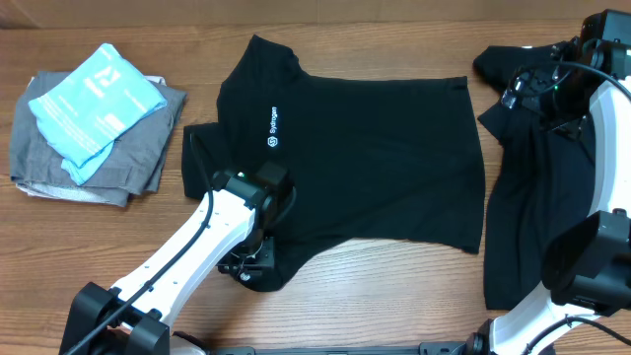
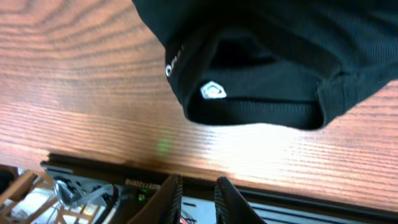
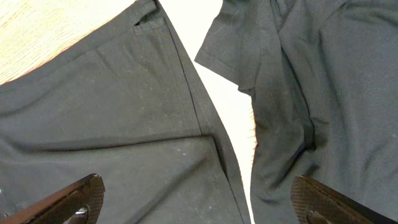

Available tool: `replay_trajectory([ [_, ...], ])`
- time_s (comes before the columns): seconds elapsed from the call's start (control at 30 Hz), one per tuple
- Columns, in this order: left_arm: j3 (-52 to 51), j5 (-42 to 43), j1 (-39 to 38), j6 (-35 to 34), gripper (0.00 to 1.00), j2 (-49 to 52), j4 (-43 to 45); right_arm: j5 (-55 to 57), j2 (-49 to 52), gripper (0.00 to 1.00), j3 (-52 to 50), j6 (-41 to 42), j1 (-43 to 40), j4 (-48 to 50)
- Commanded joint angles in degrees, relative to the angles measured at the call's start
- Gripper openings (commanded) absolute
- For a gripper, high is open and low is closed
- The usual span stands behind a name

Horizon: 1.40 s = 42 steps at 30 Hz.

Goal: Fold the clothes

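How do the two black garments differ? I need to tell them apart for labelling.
The polo shirt lies spread flat mid-table; the second black garment lies rumpled at the right edge, under the right arm. The polo shirt shows a white logo and lettering; the second black garment shows none here. Both are black soft fabric.

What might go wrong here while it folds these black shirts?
The polo shirt lies close beside the second black garment at its right edge, so lifting one may drag the other. The left gripper sits over the shirt's bunched lower corner, so a pinch there might catch several layers and fold crookedly.
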Motion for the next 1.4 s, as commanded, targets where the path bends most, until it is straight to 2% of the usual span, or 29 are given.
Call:
replay_trajectory([
  [0.0, 1.2, 2.1, -0.1, -1.6, 0.22, -0.5, 0.1, 0.4, -0.7, 1.00, 0.8, 0.3, -0.2, 0.1],
  [0.1, 1.2, 4.3, -0.1, -1.2, 0.22, -0.5, 2.6, 0.4, -0.7, 1.00, 0.8, 0.2, -0.2, 0.1],
  [0.17, 1.2, 6.9, -0.1, -0.5, 0.16, -0.5, 4.9, 0.4, -0.7, 1.00, 0.8, 0.2, -0.2, 0.1],
  [0.23, 1.0, 8.9, -0.1, -0.4, 0.06, -0.5, 7.0, 0.4, -0.7, 1.00, 0.8, 0.2, -0.2, 0.1],
  [0.37, -0.9, 12.3, -1.2, -0.6, 0.06, -0.5, 9.8, 0.4, -0.7, 1.00, 0.8, 0.3, -0.2, 0.1],
  [0.43, -2.9, 12.7, -2.5, -1.3, 0.11, -0.5, 12.1, 0.4, -0.7, 1.00, 0.8, 0.3, -0.2, 0.1],
  [0.57, -7.3, 12.7, -4.8, -3.0, 0.36, -0.5, 18.0, 0.4, -0.7, 1.00, 0.8, 0.3, -0.2, 0.1],
  [0.63, -9.1, 12.7, -5.1, -4.0, 0.43, -0.5, 19.8, 0.4, -0.7, 1.00, 0.8, 0.3, -0.2, 0.1],
  [0.77, -11.4, 12.5, -5.1, -4.1, 0.51, -0.5, 23.0, 0.4, -0.7, 1.00, 0.8, 0.2, -0.2, 0.1],
  [1.0, -14.8, 13.5, -5.2, -4.5, 0.52, -0.5, 30.1, 0.4, -0.7, 1.00, 0.8, 0.3, -0.2, 0.1],
  [1.13, -16.0, 14.9, -5.2, -4.8, 0.43, -0.5, 32.6, 0.4, -0.7, 1.00, 0.8, 0.3, -0.2, 0.1],
  [1.37, -16.0, 18.0, -5.2, -5.4, 0.12, -0.5, 33.8, 0.4, -0.7, 1.00, 0.8, 0.2, -0.2, 0.1],
])
